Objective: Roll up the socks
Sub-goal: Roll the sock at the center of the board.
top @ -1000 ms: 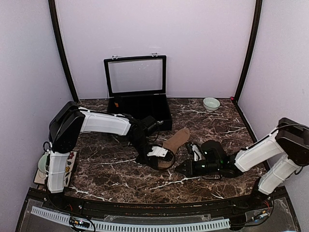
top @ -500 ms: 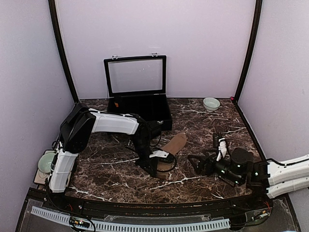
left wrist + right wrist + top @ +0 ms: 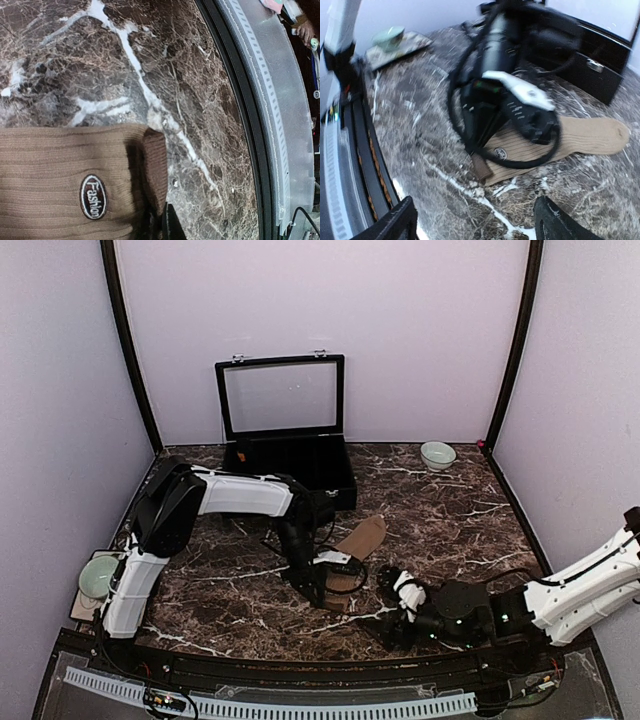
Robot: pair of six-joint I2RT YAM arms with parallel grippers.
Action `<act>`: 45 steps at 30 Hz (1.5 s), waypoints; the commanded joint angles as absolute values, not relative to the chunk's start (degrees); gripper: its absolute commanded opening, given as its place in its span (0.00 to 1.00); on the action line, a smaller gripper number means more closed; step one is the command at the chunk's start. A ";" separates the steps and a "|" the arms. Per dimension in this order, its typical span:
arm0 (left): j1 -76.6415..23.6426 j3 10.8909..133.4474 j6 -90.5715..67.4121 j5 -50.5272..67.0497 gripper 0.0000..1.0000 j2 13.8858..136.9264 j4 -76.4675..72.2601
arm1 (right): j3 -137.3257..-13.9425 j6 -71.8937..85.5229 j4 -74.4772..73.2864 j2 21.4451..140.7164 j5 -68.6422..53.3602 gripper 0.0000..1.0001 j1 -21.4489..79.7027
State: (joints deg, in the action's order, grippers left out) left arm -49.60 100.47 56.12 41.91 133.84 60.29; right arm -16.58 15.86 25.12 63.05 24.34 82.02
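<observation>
Overhead, my left gripper (image 3: 325, 578) sits at the centre of the frame, planted on the cuff end of the tan sock (image 3: 360, 538). The sock lies flat on the marble table (image 3: 230, 590) and runs up and to the right from that hand, toe end farthest away. The left jaws are together right at the cuff; I cannot tell whether any fabric is pinched between them. My right gripper (image 3: 392, 600) lies low, just right of centre in the lower part of the frame. It is near the cuff but apart from it, jaws spread wide with nothing between them.

The left wrist view alone shows the sock close up. Ribbed knit fills the lower left, with an oval badge (image 3: 93, 196) reading "Fashion". The cuff (image 3: 155, 167) is turned back to a darker brown band, and one of that hand's dark fingers (image 3: 169, 227) shows just below it at the bottom edge.

The right wrist view alone shows the sock from low at the side, toe at the right of the frame, with the left gripper standing on the cuff end.

Only the overhead view shows both arms at once, with the open black case (image 3: 290, 465) at upper centre, a pale bowl (image 3: 437, 454) at upper right and a green bowl (image 3: 97, 575) at the left edge.
</observation>
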 commanded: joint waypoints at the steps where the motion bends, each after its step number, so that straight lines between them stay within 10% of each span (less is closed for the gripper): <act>1: -49.05 101.09 55.79 36.65 0.00 139.02 64.47 | -19.85 1.16 28.02 74.41 28.04 0.75 86.48; 36: -48.96 114.15 56.29 33.93 0.01 148.10 74.44 | -32.80 -18.78 35.66 102.89 17.72 0.30 77.32; 45: -48.97 113.69 56.91 33.36 0.21 146.02 75.65 | -32.81 -13.37 31.88 104.80 16.90 0.29 75.09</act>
State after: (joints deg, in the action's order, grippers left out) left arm -49.01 115.81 56.25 43.64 144.00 77.06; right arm -32.86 -16.67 36.03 102.78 17.91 76.25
